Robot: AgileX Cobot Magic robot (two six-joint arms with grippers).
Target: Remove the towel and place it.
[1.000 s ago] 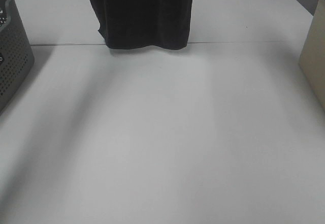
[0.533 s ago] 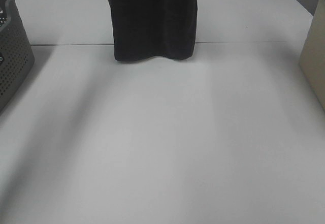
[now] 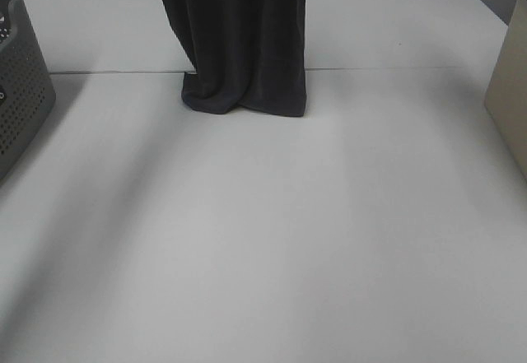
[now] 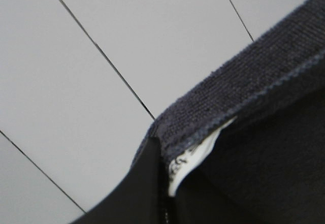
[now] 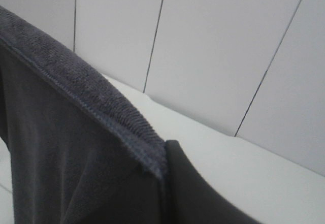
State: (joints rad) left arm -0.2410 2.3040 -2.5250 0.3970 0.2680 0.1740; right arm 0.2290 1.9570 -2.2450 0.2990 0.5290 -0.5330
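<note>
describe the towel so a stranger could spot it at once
On the white table, look at the far middle. The towel hangs as a near-black drape, its lower end bunched on the tabletop. Unlike the grey perforated basket at left and beige box at right, it is soft cloth.
</note>
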